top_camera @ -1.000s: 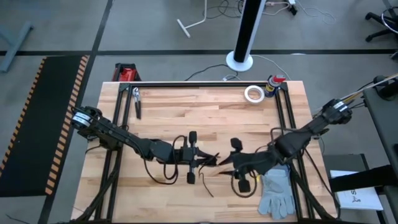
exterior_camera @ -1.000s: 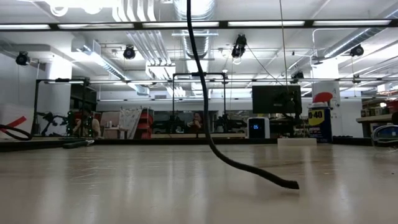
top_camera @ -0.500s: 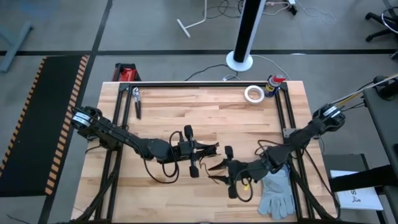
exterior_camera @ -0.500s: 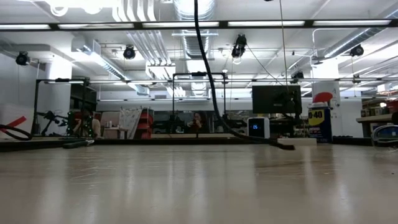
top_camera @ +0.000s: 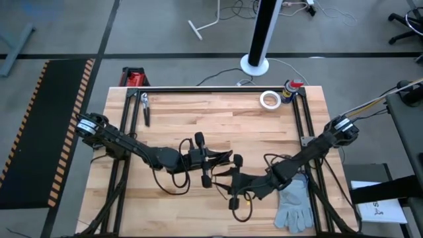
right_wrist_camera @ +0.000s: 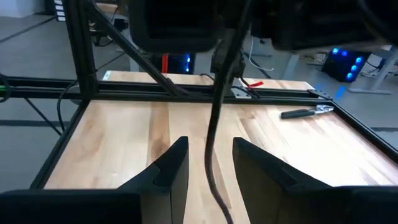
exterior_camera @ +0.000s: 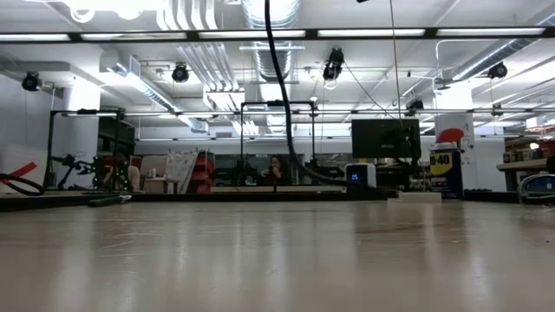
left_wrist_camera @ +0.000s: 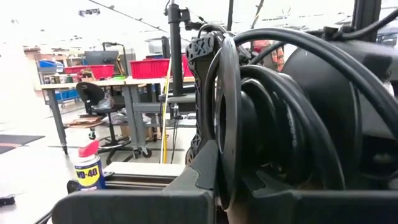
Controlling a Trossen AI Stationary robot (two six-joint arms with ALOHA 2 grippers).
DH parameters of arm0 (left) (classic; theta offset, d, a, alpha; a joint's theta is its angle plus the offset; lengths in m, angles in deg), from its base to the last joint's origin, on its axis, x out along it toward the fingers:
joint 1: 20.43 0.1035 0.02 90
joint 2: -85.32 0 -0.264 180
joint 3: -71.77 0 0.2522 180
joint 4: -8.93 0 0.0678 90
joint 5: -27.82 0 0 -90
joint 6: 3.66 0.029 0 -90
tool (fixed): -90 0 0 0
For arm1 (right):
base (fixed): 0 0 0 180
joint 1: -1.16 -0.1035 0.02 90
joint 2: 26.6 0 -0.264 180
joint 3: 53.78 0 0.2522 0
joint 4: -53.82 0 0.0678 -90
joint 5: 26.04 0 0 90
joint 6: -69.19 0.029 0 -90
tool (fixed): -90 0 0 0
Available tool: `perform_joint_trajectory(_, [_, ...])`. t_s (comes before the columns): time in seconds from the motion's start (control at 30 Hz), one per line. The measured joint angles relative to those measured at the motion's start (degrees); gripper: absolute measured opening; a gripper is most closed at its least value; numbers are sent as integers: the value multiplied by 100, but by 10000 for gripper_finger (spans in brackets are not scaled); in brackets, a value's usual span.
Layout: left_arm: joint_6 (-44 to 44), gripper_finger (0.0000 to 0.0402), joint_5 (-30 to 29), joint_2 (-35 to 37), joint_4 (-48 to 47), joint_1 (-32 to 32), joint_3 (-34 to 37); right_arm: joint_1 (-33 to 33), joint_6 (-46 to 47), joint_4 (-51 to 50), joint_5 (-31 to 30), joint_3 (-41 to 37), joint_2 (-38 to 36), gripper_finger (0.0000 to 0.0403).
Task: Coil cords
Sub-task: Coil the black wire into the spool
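Hanging from closed left gripper (top_camera: 228,157): cord (right_wrist_camera: 214,134) | passes between open right gripper (right_wrist_camera: 209,163) fingers

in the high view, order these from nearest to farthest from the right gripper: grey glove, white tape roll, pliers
From the right gripper:
1. Grey work glove, at the table's near right corner, beside the right arm.
2. White tape roll, at the far right.
3. Dark-handled pliers, by the far left edge.
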Motion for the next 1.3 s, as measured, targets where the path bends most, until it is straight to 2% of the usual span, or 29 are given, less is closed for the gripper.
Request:
perform_joint_trajectory(0.27, [0,0,0,0,44,0,0,93,-13,143,2,-1,0,115])
perform_joint_trajectory(0.67, [51,0,0,0,42,0,0,293,-25,325,470,3,0,46])
perform_joint_trajectory(0.97, [97,0,-4,-2,40,0,0,304,-12,390,479,5,0,59])
perform_joint_trajectory(1.13, [144,0,-4,-2,38,0,0,311,-29,432,411,3,0,12])
perform_joint_trajectory(1.3, [146,0,-9,-2,47,0,0,306,54,480,132,-34,0,1])
